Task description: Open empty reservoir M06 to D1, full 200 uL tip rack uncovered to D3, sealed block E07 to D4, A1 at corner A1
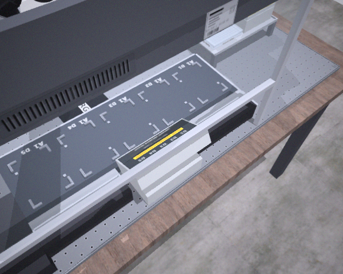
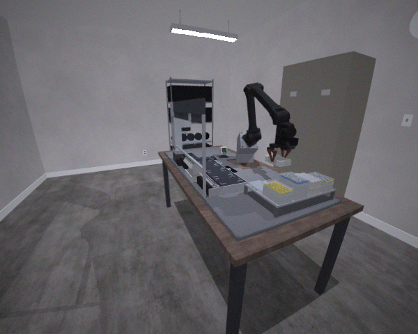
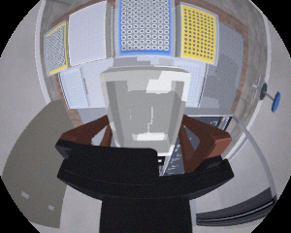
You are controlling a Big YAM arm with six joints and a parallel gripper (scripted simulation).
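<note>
— Between my fingers, what do you see?

— My gripper (image 3: 145,116) is clamped on a pale grey one-well reservoir (image 3: 147,107): one open trough, a thin ridge down its floor, plain walls. I hold it across its width, jaws spread wide.

— And where is it?

— In the exterior view the reservoir (image 2: 282,162) hangs under the gripper (image 2: 278,154) just behind the labware shelf, by the table's right edge. From my wrist, the shelf lies at twelve o'clock: a blue-framed rack (image 3: 145,23) straight ahead, a yellow one (image 3: 198,33) at one o'clock, another yellow-edged one (image 3: 56,50) at ten.

— The surface?

— A wooden table (image 2: 259,244) under a grey perforated plate (image 1: 301,73). The dark deck (image 1: 106,138) shows white brackets marked D1 to D5. Grey floor, pale walls, a tan cabinet (image 2: 328,118) behind.
</note>
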